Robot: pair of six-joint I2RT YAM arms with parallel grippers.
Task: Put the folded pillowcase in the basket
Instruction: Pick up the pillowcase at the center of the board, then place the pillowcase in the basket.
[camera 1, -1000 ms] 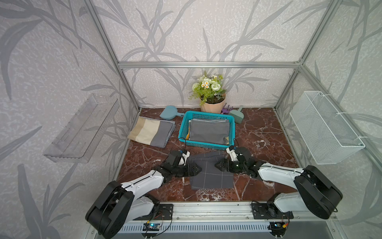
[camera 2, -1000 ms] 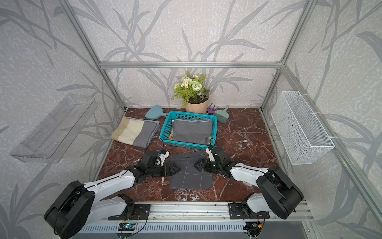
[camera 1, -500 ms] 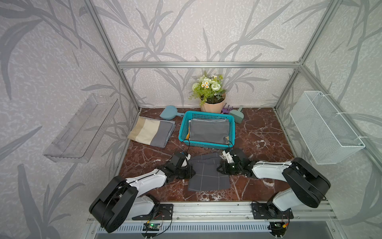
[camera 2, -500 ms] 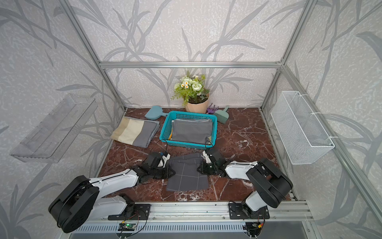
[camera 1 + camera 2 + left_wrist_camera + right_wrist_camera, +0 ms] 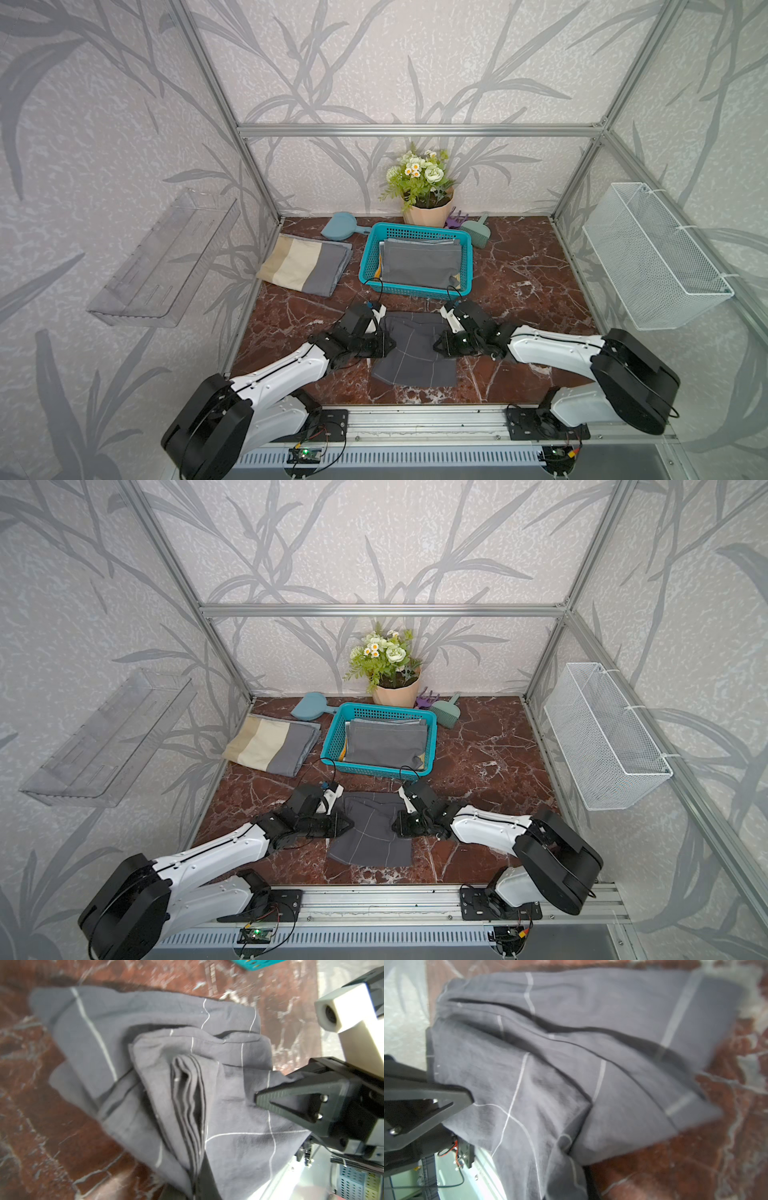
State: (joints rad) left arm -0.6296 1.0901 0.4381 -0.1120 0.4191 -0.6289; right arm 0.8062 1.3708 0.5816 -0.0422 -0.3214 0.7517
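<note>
Both top views high, frontal, downward; wrist cameras close over one pillowcase [image 5: 228,1118].

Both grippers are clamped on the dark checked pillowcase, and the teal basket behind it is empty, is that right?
Not quite. The basket is not empty: a folded grey cloth lies in it, as both top views show. The rest holds: the left gripper and the right gripper are clamped on the dark checked pillowcase.
</note>
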